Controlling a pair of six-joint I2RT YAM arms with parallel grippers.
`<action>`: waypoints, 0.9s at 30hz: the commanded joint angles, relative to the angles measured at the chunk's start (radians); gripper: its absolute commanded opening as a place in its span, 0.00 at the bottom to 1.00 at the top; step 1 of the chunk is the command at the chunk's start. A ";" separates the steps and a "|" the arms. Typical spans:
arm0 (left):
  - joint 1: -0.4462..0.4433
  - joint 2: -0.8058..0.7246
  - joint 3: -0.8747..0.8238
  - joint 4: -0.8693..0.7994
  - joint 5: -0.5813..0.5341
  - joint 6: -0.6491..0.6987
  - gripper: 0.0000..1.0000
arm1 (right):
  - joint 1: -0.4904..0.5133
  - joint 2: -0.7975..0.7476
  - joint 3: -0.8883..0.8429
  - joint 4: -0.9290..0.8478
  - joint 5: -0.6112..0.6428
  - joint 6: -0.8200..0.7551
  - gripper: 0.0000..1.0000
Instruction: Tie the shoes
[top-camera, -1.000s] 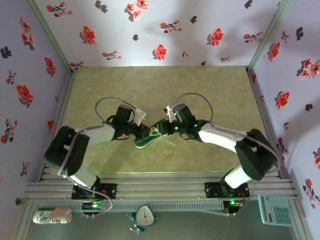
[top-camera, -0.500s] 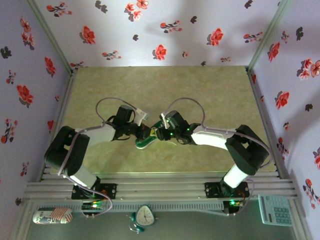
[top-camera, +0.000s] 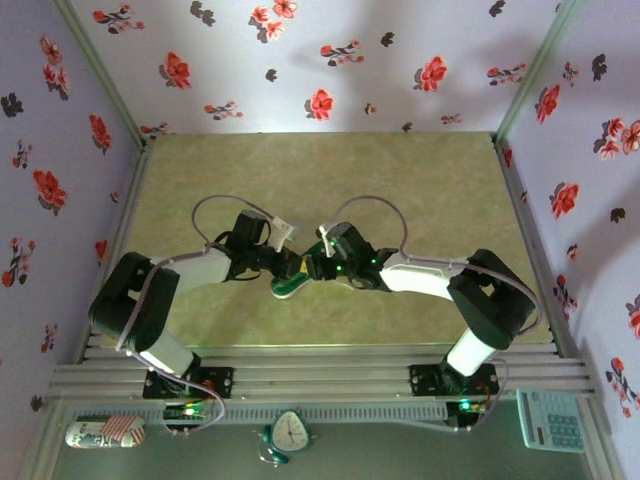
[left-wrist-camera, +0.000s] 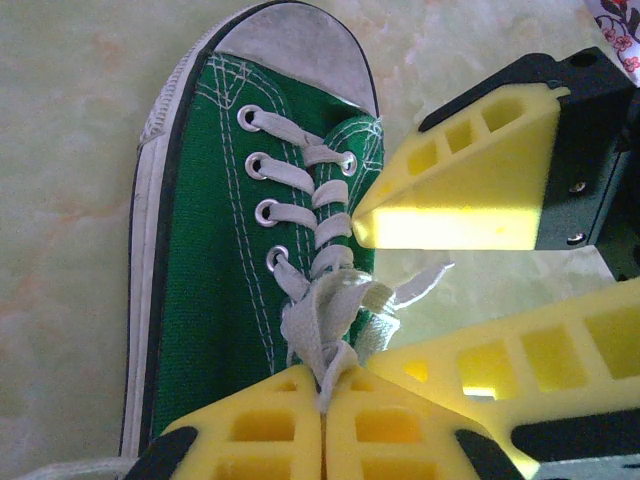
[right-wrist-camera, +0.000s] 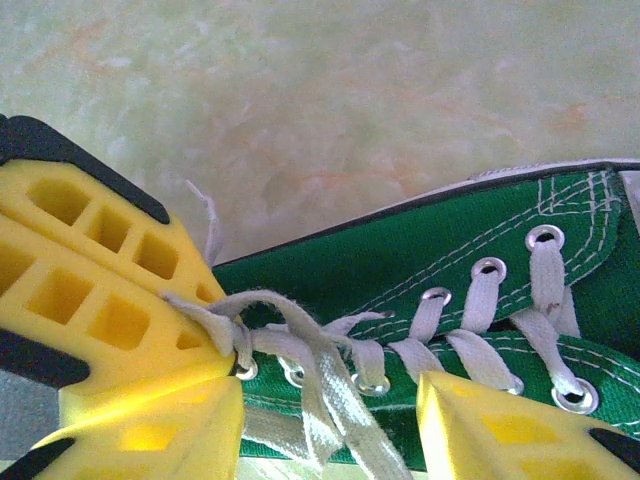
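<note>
the left gripper (left-wrist-camera: 322, 392) has its fingers pressed together, pinching a white lace (left-wrist-camera: 316, 335) at the knot of the green sneaker (left-wrist-camera: 205, 290). the right gripper (right-wrist-camera: 330, 400) is spread wide, one finger on each side of the laced tongue. the green sneaker lies on the table (top-camera: 420, 190) right under both grippers, toe pointing away from the left fingers. since a second ago the right gripper has moved down close beside the left.

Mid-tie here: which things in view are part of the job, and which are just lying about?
Job: dark green canvas sneaker, its white laces, left gripper, right gripper.
Lying about: white-faced alarm clock, pale teal calculator, red-and-white patterned can.
</note>
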 joint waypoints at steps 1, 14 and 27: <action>-0.017 0.010 0.018 0.040 0.007 -0.004 0.00 | 0.007 0.012 0.002 0.004 0.044 0.016 0.50; -0.018 0.015 0.021 0.041 0.014 -0.005 0.00 | 0.009 0.071 0.031 0.004 0.027 0.028 0.33; -0.023 0.006 0.009 0.070 0.029 -0.028 0.00 | 0.017 0.058 0.022 0.020 -0.006 0.071 0.14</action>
